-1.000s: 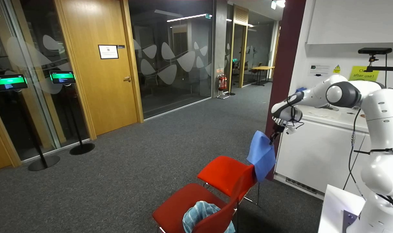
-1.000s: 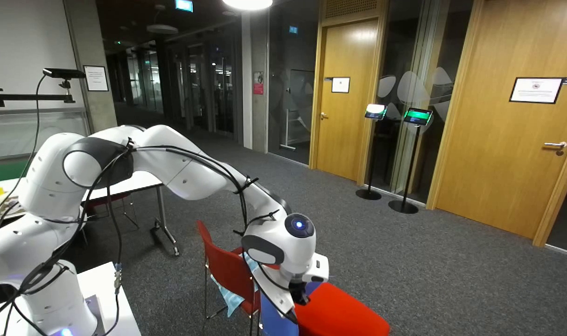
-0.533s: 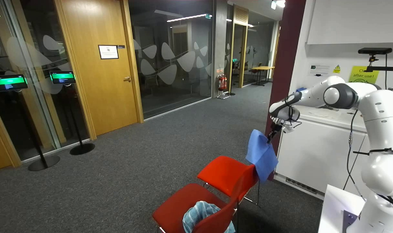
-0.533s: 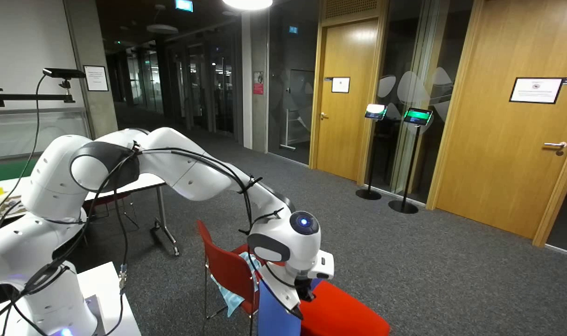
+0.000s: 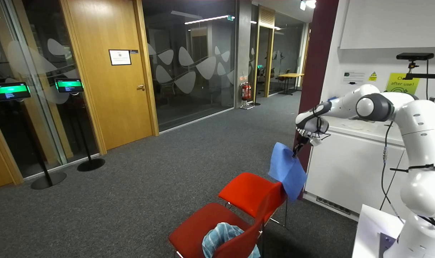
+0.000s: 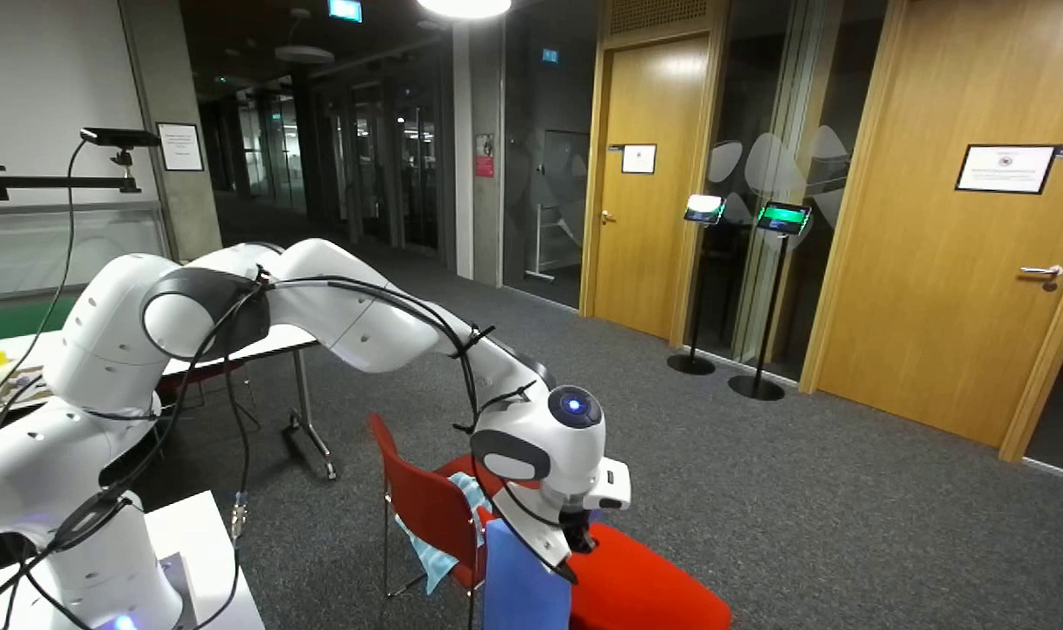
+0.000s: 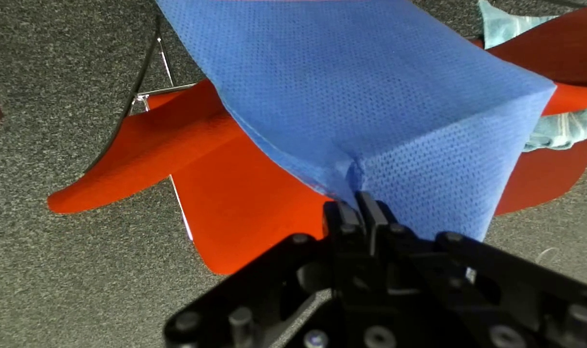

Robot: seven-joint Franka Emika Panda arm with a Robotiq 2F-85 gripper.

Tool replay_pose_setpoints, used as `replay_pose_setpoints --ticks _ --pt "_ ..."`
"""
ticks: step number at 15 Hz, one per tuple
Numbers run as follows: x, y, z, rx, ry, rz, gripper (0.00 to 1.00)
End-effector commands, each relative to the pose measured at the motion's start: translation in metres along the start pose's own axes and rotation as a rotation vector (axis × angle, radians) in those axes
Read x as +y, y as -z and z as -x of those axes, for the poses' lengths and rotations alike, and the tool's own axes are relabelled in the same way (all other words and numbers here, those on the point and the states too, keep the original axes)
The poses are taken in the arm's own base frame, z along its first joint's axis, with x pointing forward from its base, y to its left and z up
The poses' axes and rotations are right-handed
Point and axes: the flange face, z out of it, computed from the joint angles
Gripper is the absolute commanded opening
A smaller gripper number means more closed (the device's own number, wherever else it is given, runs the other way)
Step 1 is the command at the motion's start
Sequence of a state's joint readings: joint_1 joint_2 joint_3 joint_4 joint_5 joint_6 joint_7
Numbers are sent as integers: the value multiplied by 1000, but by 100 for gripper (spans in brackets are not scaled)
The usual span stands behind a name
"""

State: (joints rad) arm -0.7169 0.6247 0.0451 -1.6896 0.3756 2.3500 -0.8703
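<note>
Jaws pinch a bit of blue cloth (image 7: 346,87); gripper (image 7: 351,200) lower ctr, wrist view. Red chair (image 7: 254,203) partly behind, ctr-L; striped towel (image 7: 561,131) upper R.

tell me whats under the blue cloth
The bright red chair's backrest: both ends stick out from under the blue cloth, its middle is covered. Anything else beneath would be hidden.

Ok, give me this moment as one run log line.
tool: pinching blue cloth; blue cloth: over back of bright chair, pinched part above it; striped cloth: on dark chair
</note>
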Motion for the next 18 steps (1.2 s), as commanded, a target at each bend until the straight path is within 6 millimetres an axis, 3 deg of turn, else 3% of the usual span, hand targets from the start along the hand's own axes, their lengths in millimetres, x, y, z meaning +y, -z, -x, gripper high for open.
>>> replay_pose_setpoints --ticks 1,9,13,18 --pt "4 2 -5 -17 -9 3 42" --pt "9 -7 -2 -26 -18 2 99" --pt "9 -4 5 -22 -50 24 100" --pt "12 14 43 63 -245 200 100"
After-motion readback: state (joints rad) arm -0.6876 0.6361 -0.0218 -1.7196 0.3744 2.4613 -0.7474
